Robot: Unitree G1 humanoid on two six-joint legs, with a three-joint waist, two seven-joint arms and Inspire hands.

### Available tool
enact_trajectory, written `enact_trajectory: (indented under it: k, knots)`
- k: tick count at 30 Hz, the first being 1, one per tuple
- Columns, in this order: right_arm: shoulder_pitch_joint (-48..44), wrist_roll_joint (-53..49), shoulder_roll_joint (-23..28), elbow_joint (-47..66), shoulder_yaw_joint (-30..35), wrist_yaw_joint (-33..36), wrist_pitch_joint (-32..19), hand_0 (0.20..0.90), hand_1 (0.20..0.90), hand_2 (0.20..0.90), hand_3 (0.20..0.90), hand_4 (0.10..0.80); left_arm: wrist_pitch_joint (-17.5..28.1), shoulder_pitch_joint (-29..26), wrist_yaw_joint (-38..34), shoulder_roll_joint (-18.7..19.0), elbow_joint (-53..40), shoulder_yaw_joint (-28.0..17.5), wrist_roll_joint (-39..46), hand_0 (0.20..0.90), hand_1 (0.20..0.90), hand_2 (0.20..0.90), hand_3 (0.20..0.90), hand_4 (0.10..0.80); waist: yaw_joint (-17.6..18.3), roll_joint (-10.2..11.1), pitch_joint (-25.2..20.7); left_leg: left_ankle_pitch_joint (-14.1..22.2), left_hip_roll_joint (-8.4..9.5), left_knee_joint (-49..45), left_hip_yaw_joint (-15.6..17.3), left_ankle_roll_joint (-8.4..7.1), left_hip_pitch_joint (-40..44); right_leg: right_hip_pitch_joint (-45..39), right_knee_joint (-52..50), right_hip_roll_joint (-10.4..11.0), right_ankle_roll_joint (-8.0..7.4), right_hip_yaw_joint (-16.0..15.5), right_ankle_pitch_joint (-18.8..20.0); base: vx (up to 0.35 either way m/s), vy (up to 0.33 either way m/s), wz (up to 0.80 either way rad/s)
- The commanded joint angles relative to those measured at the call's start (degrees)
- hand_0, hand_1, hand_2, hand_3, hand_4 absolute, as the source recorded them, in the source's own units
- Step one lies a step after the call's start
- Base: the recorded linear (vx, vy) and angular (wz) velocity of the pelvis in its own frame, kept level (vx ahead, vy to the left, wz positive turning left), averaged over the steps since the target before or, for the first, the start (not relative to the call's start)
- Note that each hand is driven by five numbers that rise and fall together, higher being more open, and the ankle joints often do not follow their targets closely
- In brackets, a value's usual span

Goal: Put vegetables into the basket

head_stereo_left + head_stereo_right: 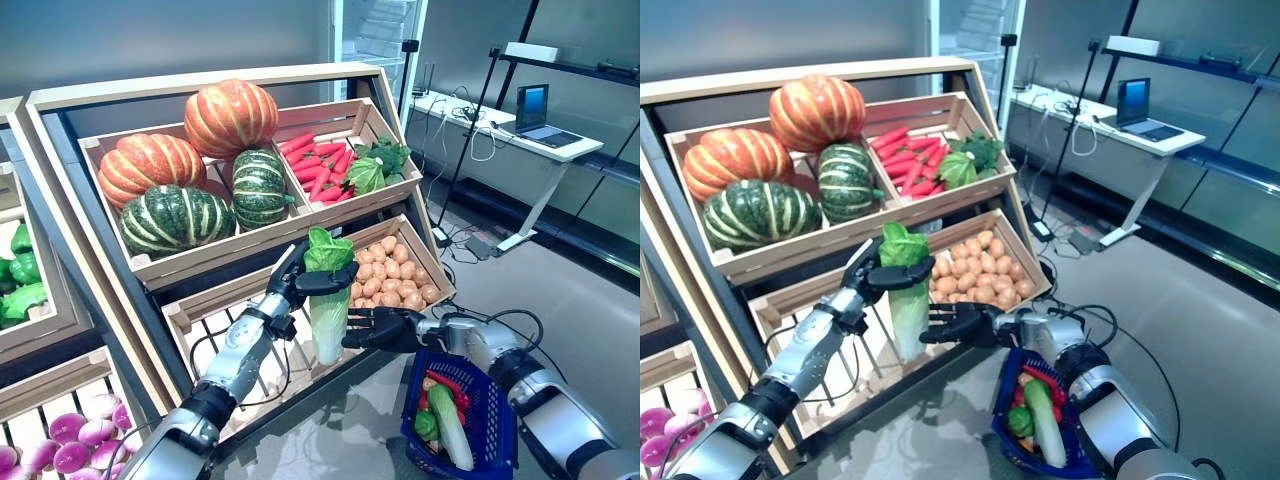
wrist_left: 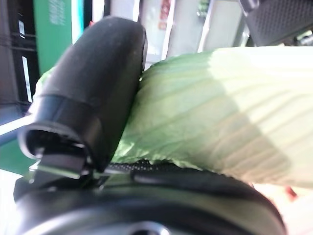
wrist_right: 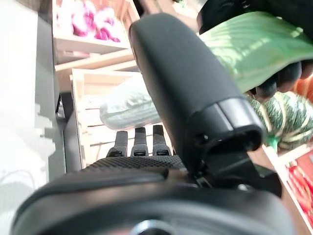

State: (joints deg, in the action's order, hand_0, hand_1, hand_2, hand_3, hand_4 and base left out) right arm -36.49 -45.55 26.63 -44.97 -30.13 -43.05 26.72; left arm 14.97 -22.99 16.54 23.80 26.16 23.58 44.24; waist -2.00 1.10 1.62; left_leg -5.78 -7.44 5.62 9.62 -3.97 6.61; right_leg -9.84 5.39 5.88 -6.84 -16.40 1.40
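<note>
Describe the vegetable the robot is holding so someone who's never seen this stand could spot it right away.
Find the wooden produce stand and its lower crate of potatoes. Just left of that crate, the left hand grips a napa cabbage upright near its leafy top, with the right hand open beside its pale stalk. It is the only tall, pale green-and-white vegetable held in the air, unlike the round striped pumpkins above.

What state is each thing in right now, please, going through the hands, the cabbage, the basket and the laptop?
Left hand: fingers shut round the cabbage's leafy top.
Right hand: open, fingers straight, beside the cabbage's lower part.
Napa cabbage: upright, held over the lower crate.
Blue basket: open-topped, standing below the right arm, holding vegetables already.
Laptop: lid open, on the white desk.
</note>
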Motion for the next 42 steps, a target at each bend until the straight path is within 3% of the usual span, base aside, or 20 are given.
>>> enact_trajectory:
  k: [1, 8, 11, 15, 19, 21, 31, 42]
  knots:
    - [-10.7, -13.8, -5.1, -3.4, 3.9, -14.7, -4.6, 0.9, 0.9, 0.9, 0.9, 0.8, 2.1, -7.8, 6.6, -4.4, -2.5, 0.6, 9.9, 0.3, 0.3, 0.3, 0.3, 0.4, -1.3, 0.9, -5.1, 10.6, 2.92, -0.6, 1.1, 2.85, 2.8, 0.0, -0.4, -1.6, 4.08, 0.9, -4.7, 0.0, 0.0, 0.0]
    - [-12.8, -21.7, -6.5, -3.1, 5.5, -19.7, -4.7, 0.9, 0.9, 0.9, 0.9, 0.8, -0.9, -7.0, 12.7, -7.1, -1.6, 1.0, 16.3, 0.3, 0.3, 0.3, 0.3, 0.4, -1.5, 0.7, -5.4, 10.8, 3.0, -0.6, 0.5, 3.07, 2.6, 0.3, -0.4, -1.5, 4.0, 1.0, -4.8, 0.0, 0.0, 0.0]
    - [-12.8, -23.9, -7.8, -2.6, 6.1, -17.1, -5.4, 0.9, 0.9, 0.9, 0.9, 0.8, -1.0, -6.7, 13.2, -7.9, -1.6, 1.1, 16.7, 0.3, 0.3, 0.3, 0.3, 0.4, -1.5, 0.6, -5.5, 10.9, 3.1, -0.6, 0.4, 3.2, 2.6, 0.3, -0.4, -1.5, 3.97, 1.2, -4.9, 0.0, 0.0, 0.0]
    - [-11.9, -19.5, -8.7, -2.7, 6.2, -13.0, -7.9, 0.9, 0.9, 0.9, 0.9, 0.8, -0.6, -6.5, 12.9, -8.5, -2.1, 1.1, 16.8, 0.3, 0.3, 0.3, 0.3, 0.4, -1.4, 0.5, -5.6, 10.9, 3.17, -0.6, 0.4, 3.28, 2.6, 0.4, -0.4, -1.5, 3.87, 1.4, -4.8, 0.0, 0.0, 0.0]
    - [-11.3, -12.6, -8.6, -4.1, 4.2, -6.2, -11.6, 0.9, 0.9, 0.9, 0.9, 0.8, 0.1, -6.9, 11.0, -8.8, -3.5, 1.4, 16.0, 0.3, 0.3, 0.3, 0.3, 0.4, -1.1, 0.5, -5.5, 10.8, 3.18, -0.6, 0.6, 3.34, 2.4, 0.8, -0.4, -1.5, 3.85, 1.8, -4.6, 0.02, -0.003, 0.03]
    - [-11.2, -10.1, -8.7, -4.8, 3.3, 2.2, -13.6, 0.9, 0.9, 0.9, 0.9, 0.8, 0.9, -7.3, 9.8, -8.8, -4.1, 1.8, 15.7, 0.3, 0.3, 0.3, 0.3, 0.4, -0.9, 0.6, -5.4, 10.8, 3.24, -0.6, 0.7, 3.47, 2.4, 0.9, -0.4, -1.6, 3.9, 2.2, -4.5, 0.017, -0.002, 0.0]
    - [-10.7, 4.4, -12.8, -4.7, 1.7, 29.2, -20.1, 0.9, 0.9, 0.9, 0.9, 0.8, 3.4, -8.0, 4.4, -10.3, -7.0, 3.0, 11.5, 0.3, 0.3, 0.3, 0.3, 0.4, -0.4, 0.4, -4.0, 10.5, 3.42, -0.6, 0.7, 3.89, 2.6, 1.0, -0.4, -1.5, 4.07, 3.4, -4.0, 0.005, 0.005, -0.01]
    - [-10.6, 6.6, -15.5, -0.8, 0.9, 33.9, -17.1, 0.9, 0.9, 0.9, 0.9, 0.8, 1.9, -7.8, 3.4, -11.4, -8.4, 1.8, 12.3, 0.3, 0.3, 0.3, 0.3, 0.4, -0.6, 0.6, -3.8, 10.7, 3.72, -0.6, -0.1, 4.09, 2.9, 0.7, -0.4, -1.6, 4.42, 4.0, -4.1, 0.011, 0.003, 0.0]
